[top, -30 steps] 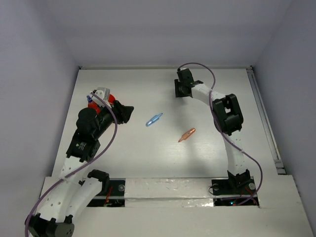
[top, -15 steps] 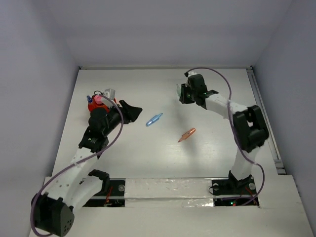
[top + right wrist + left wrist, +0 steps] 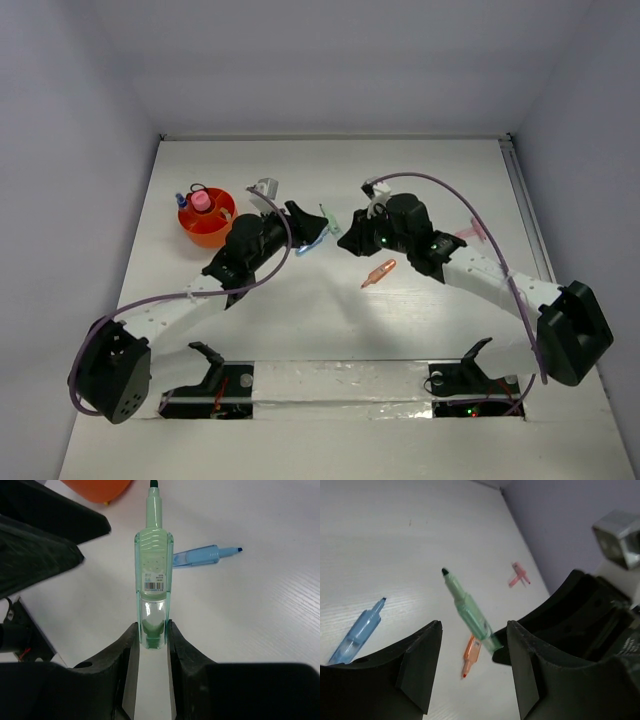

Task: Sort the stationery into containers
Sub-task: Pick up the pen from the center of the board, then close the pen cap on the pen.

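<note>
My right gripper (image 3: 152, 630) is shut on the tail end of the green marker (image 3: 153, 575), which it holds off the table with the tip pointing toward the left gripper. In the top view the green marker (image 3: 328, 220) sits between the right gripper (image 3: 345, 233) and the left gripper (image 3: 305, 222). The left gripper (image 3: 474, 630) is open, with the green marker (image 3: 470, 612) just beyond its fingertips. A light blue marker (image 3: 357, 632) and an orange marker (image 3: 470, 655) lie on the table. The orange-red cup (image 3: 218, 232) stands at the left and holds a pink tube (image 3: 201, 202).
A small pink piece (image 3: 470, 233) lies on the table to the right, behind the right arm. The light blue marker (image 3: 312, 244) is partly under the left gripper. The orange marker (image 3: 378, 272) lies just in front of the right gripper.
The right gripper has closed on the green marker at the back and carried it to the middle. The left gripper has moved right, away from the cup, to meet it.
</note>
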### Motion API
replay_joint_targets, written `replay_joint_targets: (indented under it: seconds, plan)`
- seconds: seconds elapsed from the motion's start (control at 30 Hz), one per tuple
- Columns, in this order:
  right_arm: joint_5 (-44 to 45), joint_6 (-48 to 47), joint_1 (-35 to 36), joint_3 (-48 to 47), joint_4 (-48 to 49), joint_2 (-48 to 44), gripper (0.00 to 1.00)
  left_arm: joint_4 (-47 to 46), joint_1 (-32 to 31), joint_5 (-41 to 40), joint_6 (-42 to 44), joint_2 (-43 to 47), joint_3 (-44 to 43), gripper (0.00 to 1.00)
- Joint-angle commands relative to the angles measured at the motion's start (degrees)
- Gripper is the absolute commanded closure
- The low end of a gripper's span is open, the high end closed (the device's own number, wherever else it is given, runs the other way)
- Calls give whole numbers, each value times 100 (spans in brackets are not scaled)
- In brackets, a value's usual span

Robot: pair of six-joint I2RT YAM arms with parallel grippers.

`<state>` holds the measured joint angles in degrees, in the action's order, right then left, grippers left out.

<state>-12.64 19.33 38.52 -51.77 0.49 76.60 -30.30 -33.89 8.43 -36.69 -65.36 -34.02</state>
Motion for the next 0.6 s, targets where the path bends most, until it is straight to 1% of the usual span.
replay_joint_targets:
  seconds: [0.0,0.07,0.17,0.23,0.43,0.57]
  plan:
    - [-124,97,59,70,206,-233,82,-1125,-56,-420,-180,225,88,49]
    - [-142,106,112,132,267,-303,82,-1311,-56,-543,-260,226,203,49]
    - [-194,141,164,184,364,-365,82,-943,-109,-579,-234,7,-16,51]
    - [-238,141,164,185,381,-374,82,-881,-109,-579,-216,-90,-52,52]
    - [-344,123,164,211,417,-409,82,-1109,-109,-667,-198,-301,-131,53]
    - [-379,71,164,202,285,-383,83,-1346,-267,-702,-199,-345,-70,54]
